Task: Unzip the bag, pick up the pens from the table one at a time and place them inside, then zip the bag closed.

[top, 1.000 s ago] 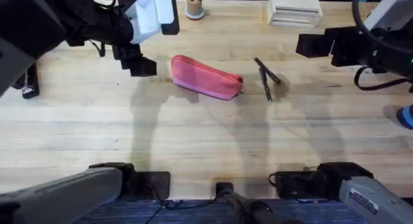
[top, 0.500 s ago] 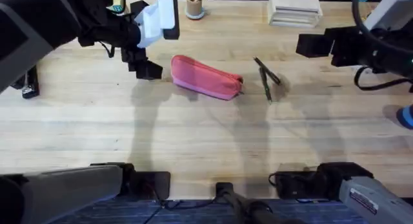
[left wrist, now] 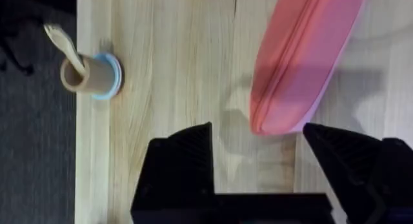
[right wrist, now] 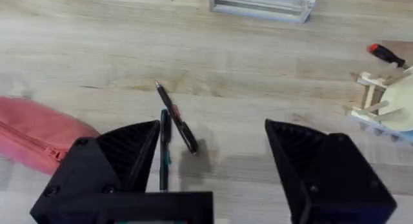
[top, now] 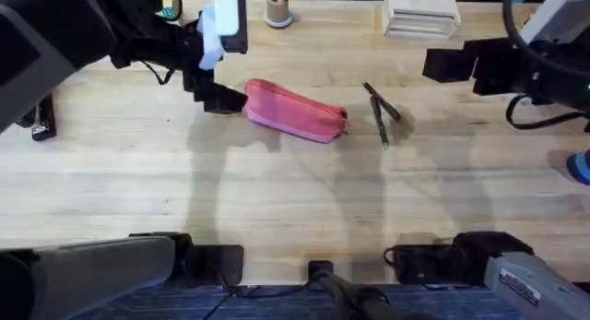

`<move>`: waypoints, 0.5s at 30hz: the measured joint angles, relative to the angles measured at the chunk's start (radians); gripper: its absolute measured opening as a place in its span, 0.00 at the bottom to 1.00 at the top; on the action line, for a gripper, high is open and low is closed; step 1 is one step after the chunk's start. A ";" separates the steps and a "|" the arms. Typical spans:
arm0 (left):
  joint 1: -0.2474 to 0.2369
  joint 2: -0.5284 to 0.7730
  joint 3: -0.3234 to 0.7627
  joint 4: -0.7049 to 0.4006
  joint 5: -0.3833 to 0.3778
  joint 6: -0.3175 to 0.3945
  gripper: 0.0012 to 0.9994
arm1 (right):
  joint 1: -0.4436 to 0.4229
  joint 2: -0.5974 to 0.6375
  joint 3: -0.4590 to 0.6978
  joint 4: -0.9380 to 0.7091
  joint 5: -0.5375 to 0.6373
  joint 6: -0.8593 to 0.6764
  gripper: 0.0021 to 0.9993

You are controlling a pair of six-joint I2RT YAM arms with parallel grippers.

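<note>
The bag (top: 295, 111) lies zipped shut on the desk (top: 295, 200), slanting across its far middle, with the two pens (top: 379, 108) just beside its right end, crossed near their far tips. The opening step is in hand: nothing is unzipped and neither pen is lifted. The left gripper (top: 224, 100) is still well above the desk at the bag's left end; in the left wrist view its jaws stand wide apart and empty, the rounded pink end (left wrist: 284, 114) just ahead of the gap between them. The right gripper (top: 441, 65) hangs off to the right of the pens, jaws wide and empty. I judge the next move to be closing on that end to pin the bag, so the right arm can find the zipper pull. Against a second ago, the left gripper has slid in from well left of the bag to its tip; bag, pens and right arm sit unchanged.
</note>
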 joint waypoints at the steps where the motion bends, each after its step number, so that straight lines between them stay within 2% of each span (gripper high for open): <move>1: 0.000 0.000 0.000 0.000 0.022 0.000 0.87 | 0.000 0.000 0.000 0.000 0.000 0.000 1.00; 6: 0.000 0.000 0.000 0.000 0.079 0.000 0.87 | 0.000 0.000 0.000 0.000 0.000 0.000 1.00; 15: 0.000 0.013 0.000 0.002 0.056 0.000 0.83 | 0.000 0.000 0.000 0.000 0.000 0.000 1.00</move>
